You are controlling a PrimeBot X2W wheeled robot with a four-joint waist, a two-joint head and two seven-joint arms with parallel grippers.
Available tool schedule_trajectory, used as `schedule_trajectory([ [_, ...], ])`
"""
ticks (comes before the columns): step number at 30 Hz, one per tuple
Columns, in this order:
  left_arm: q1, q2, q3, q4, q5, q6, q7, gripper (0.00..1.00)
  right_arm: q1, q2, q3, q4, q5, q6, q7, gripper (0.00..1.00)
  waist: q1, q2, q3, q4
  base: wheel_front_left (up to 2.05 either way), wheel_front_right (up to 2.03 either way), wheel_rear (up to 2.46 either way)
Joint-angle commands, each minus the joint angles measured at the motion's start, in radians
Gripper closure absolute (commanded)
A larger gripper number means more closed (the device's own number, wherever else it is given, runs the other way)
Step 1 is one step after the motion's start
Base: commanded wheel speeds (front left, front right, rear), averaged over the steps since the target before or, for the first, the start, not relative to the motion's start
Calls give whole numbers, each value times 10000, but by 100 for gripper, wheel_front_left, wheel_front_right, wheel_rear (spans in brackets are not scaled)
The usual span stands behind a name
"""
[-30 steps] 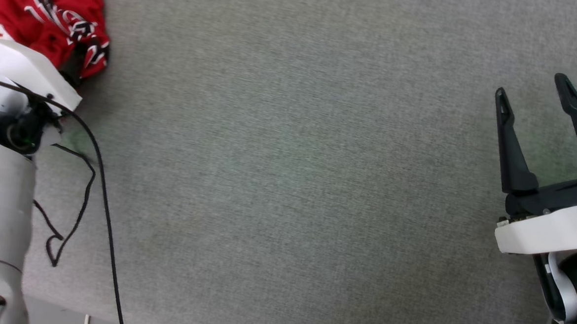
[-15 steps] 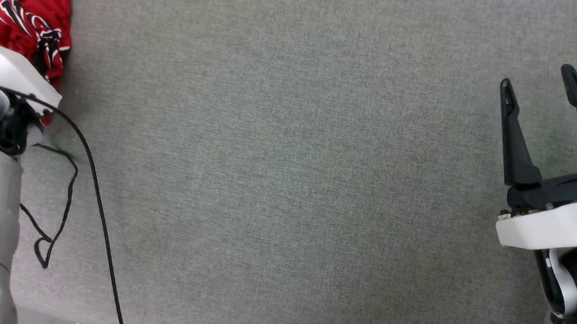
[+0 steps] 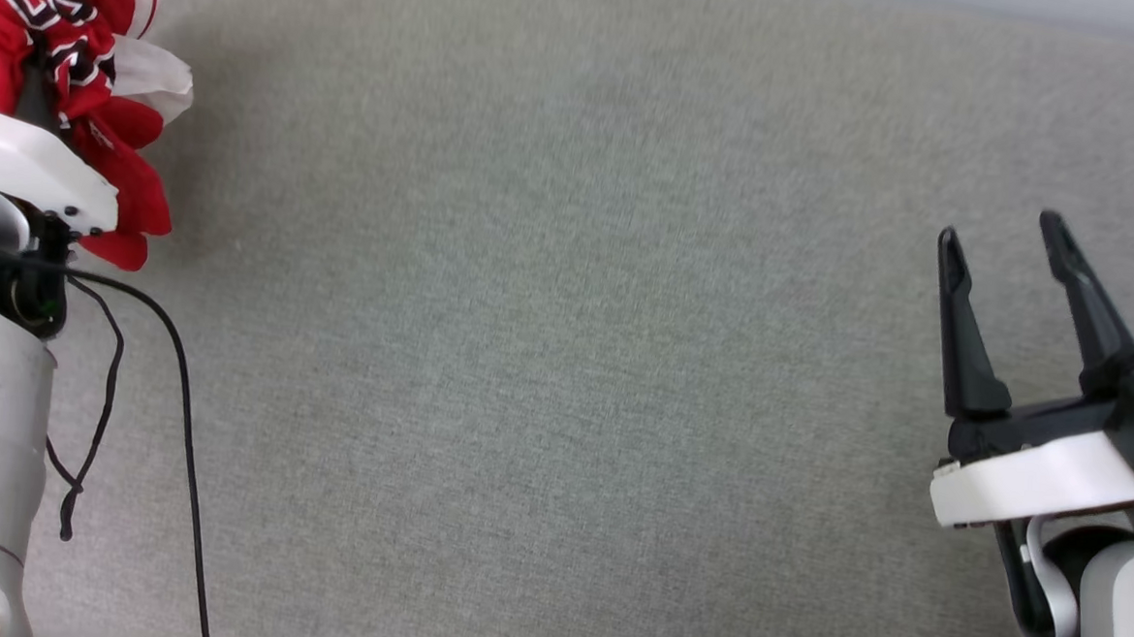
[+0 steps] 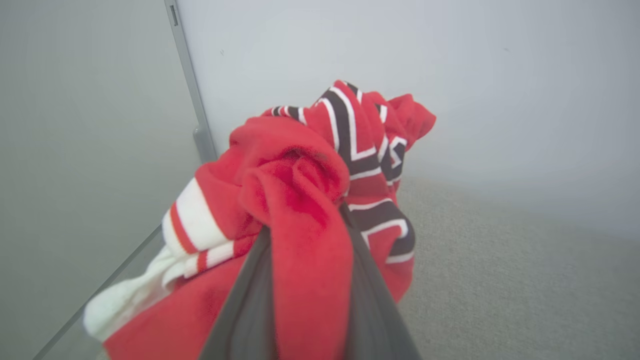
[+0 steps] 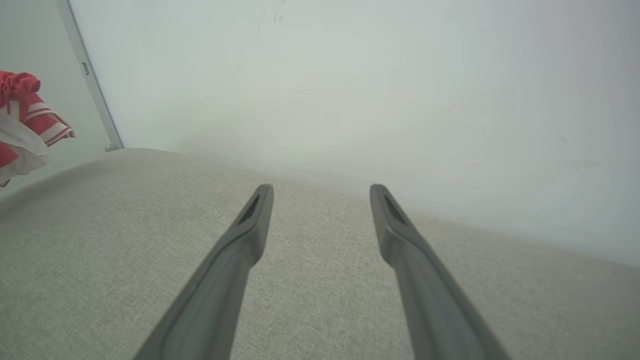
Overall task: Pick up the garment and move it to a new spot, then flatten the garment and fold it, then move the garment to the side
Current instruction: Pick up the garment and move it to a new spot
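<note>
The garment (image 3: 66, 59), red with white striped sleeves and black-and-white lettering, hangs bunched at the far left of the head view. My left gripper (image 3: 37, 97) is shut on it; its fingers are mostly buried in the cloth. In the left wrist view a red fold of the garment (image 4: 300, 190) is pinched between the two dark fingers (image 4: 250, 305) and drapes over them, lifted off the grey surface. My right gripper (image 3: 1001, 233) stands open and empty at the right, far from the garment. The right wrist view shows its gripper (image 5: 321, 192) open, with the garment (image 5: 25, 115) at the left edge.
A grey fabric-covered surface (image 3: 565, 357) spreads between the two arms. A pale wall (image 5: 350, 75) rises behind it, with a grey metal strip (image 4: 192, 100) at the left corner. Black cables (image 3: 184, 405) hang from my left arm.
My left gripper has shut on the garment and raised it; the cloth now hangs bunched with a white sleeve showing. The head camera has shifted. The right gripper stays open.
</note>
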Motion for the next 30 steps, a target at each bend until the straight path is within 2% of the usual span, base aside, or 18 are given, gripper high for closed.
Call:
schedule_trajectory([
  [1,271,16,-74,-280,123,-27,-290,100,248,99,-104,161,95,-10,-142,0,0,0,-705,-197,0,0,0],
  [12,1738,-557,-515,-2492,578,142,-651,100,1183,233,-564,622,544,-10,-342,0,0,0,-1986,-884,0,0,0],
  [14,2117,-715,-588,-3020,486,97,-636,100,1298,233,-567,673,701,-9,-328,0,0,0,-2161,-1100,0,0,0],
  [19,3255,-918,-848,-4351,535,299,-463,100,1587,232,-534,821,925,-9,-329,0,0,0,-2622,-1724,0,0,0],
  [26,4802,-1589,-1823,-6240,643,428,192,100,1949,231,-584,776,981,-9,-148,0,0,0,-3019,-2492,0,0,0],
  [30,5473,-2064,-2634,-6826,627,259,714,100,2088,231,-583,670,979,-9,-42,0,0,0,-3031,-2945,0,0,0],
])
